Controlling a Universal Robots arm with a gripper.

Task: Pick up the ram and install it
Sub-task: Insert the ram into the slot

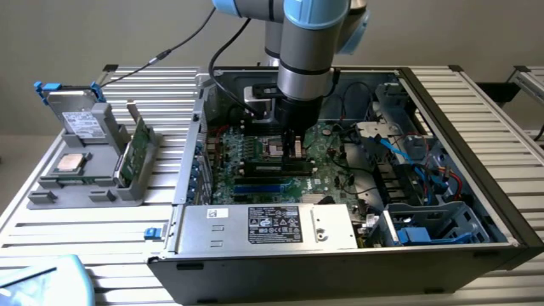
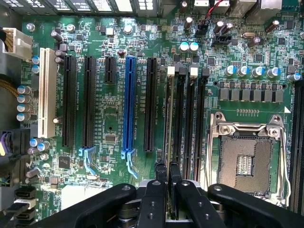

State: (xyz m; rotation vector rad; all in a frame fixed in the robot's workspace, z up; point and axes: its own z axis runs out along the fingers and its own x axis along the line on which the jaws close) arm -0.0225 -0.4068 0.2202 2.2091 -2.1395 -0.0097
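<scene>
Gripper point(image 2: 168, 179) | clamped on ram point(image 2: 167, 118) | at motherboard memory slots point(image 2: 200, 123)

open computer case point(image 1: 340, 274) on slatted table point(image 1: 463, 89), motherboard point(image 2: 110, 124) with blue slot point(image 2: 129, 104) and empty cpu socket point(image 2: 244, 164), power supply point(image 1: 264, 226), grey holder point(image 1: 76, 191)

legible text: only the Dell logo on the motherboard, in the exterior view.
item 1, power supply point(image 1: 195, 231), lower centre of the exterior view: black label point(image 1: 274, 224) with white print and symbols, too small to read; small white sticker point(image 1: 219, 212) just left of it, unreadable.
item 2, drive point(image 1: 81, 121), upper left of the exterior view: pale label, print illegible.
item 3, motherboard point(image 2: 109, 118), wrist view: white lettering alongside the black expansion slots point(image 2: 88, 99), too fine to read.
item 4, ram point(image 2: 167, 142), seen edge-on: no marking readable.
</scene>
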